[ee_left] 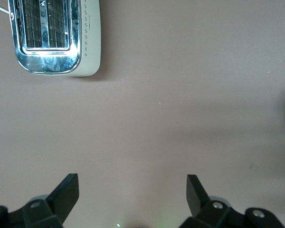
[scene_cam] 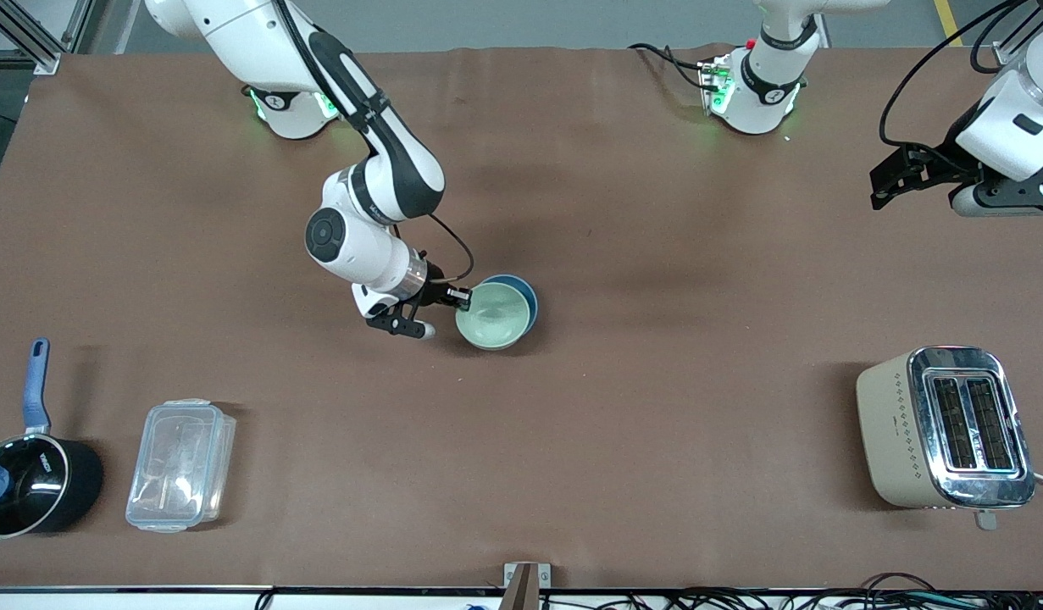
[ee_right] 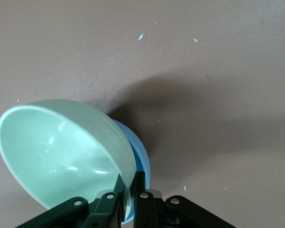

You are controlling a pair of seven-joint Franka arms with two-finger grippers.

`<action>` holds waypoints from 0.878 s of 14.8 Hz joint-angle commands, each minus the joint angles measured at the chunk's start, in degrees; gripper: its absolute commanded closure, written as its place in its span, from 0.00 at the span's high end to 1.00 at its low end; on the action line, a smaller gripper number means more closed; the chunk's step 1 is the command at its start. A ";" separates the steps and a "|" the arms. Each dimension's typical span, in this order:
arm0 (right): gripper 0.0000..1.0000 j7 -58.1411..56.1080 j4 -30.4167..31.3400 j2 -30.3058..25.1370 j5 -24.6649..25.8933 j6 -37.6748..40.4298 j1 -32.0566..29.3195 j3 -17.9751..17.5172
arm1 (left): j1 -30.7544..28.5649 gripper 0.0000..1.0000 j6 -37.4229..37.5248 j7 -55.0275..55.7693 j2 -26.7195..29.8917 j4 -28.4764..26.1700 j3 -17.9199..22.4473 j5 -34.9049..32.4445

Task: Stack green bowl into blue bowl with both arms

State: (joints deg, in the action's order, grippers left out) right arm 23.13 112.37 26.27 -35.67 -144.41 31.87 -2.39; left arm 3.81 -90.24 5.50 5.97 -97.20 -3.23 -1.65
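Observation:
The pale mint-green bowl (scene_cam: 492, 315) is tilted over the sky-blue bowl (scene_cam: 525, 298) at mid-table, hiding most of it. My right gripper (scene_cam: 460, 298) is shut on the green bowl's rim, one finger inside and one outside. In the right wrist view the green bowl (ee_right: 61, 152) leans against the blue bowl (ee_right: 141, 159), with my right gripper (ee_right: 129, 183) pinching the rim. My left gripper (scene_cam: 890, 182) hangs open and empty over the table at the left arm's end, waiting. In the left wrist view my left gripper (ee_left: 133, 190) is over bare table.
A beige toaster (scene_cam: 945, 428) stands near the front camera at the left arm's end, also in the left wrist view (ee_left: 54, 35). A clear plastic container (scene_cam: 180, 464) and a black saucepan with a blue handle (scene_cam: 30, 474) lie near the front camera at the right arm's end.

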 commanded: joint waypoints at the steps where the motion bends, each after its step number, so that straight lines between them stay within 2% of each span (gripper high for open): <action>1: 0.35 1.91 -0.48 0.27 -0.72 0.53 1.17 0.28 | -0.03 1.00 -0.55 -0.05 0.27 -0.18 0.15 0.69; 3: 0.89 3.32 -0.57 -0.60 -0.72 2.28 1.26 0.46 | -0.03 1.00 -0.55 -0.05 0.27 -0.26 0.15 0.69; 4: 1.00 4.89 -0.83 -1.48 -0.72 3.16 0.74 0.63 | -0.03 1.00 -0.55 -0.05 0.27 -0.27 0.15 0.69; 5: 1.00 5.26 -1.10 -3.31 -0.45 4.91 0.21 0.90 | -0.03 1.00 -0.55 -0.05 0.27 -0.18 0.15 0.69; 7: 1.00 5.26 -4.07 -5.87 1.21 13.49 -1.11 3.87 | -0.03 1.00 -0.55 -0.05 0.27 -0.18 0.15 0.69; 10: 1.00 5.44 -15.20 -6.76 11.11 33.16 -1.38 11.24 | -0.03 1.00 -0.55 0.04 0.27 -0.09 0.15 0.69; 11: 1.00 5.26 -18.03 -6.76 14.28 37.41 -1.38 12.75 | -0.03 1.00 -0.38 -0.05 0.27 0.52 0.15 0.69; 13: 1.00 3.95 -19.38 -8.77 19.91 39.38 -1.38 14.69 | 0.05 1.00 -0.29 -0.75 -0.07 1.49 0.15 0.43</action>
State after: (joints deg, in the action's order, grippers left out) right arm 27.27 94.69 18.38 -20.70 -106.79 30.09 11.26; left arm 3.81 -90.52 5.52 5.96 -97.03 -3.23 -1.65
